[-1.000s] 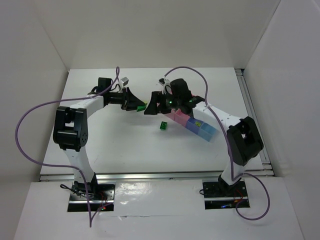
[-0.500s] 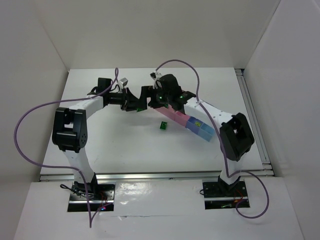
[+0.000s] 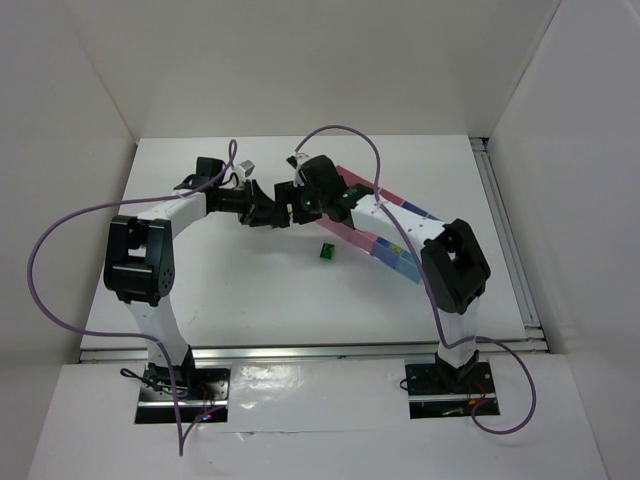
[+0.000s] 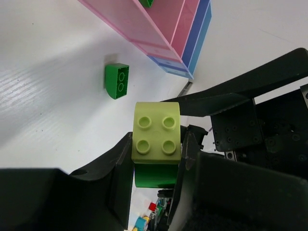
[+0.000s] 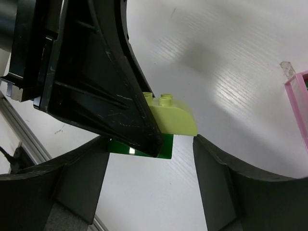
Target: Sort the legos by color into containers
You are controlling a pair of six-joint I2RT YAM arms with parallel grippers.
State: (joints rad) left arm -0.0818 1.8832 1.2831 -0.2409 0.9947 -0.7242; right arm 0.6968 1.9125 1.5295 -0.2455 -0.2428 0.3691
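My left gripper (image 4: pixel 156 161) is shut on a stacked pair of legos: a pale yellow-green brick (image 4: pixel 156 134) on top of a dark green brick (image 4: pixel 153 175). My right gripper (image 5: pixel 154 185) is open, its jaws on either side of that pair; the yellow-green brick (image 5: pixel 174 118) and the dark green one (image 5: pixel 165 146) show there beside the left finger (image 5: pixel 103 77). In the top view both grippers meet, left (image 3: pixel 270 212) and right (image 3: pixel 290 205). A loose dark green brick (image 3: pixel 326 250) (image 4: pixel 117 80) lies on the table. The containers (image 3: pixel 355 238) (image 4: pixel 154 33) are pink and blue.
The right arm lies across the container row, hiding most of it. A pink box corner (image 5: pixel 299 91) shows at the right edge of the right wrist view. A green brick (image 4: pixel 147 2) sits in a pink box. White walls enclose the table (image 3: pixel 230 290).
The right arm has swung left, away from the containers, and its open gripper has closed in around the brick pair held by the left gripper. The left arm has barely moved.
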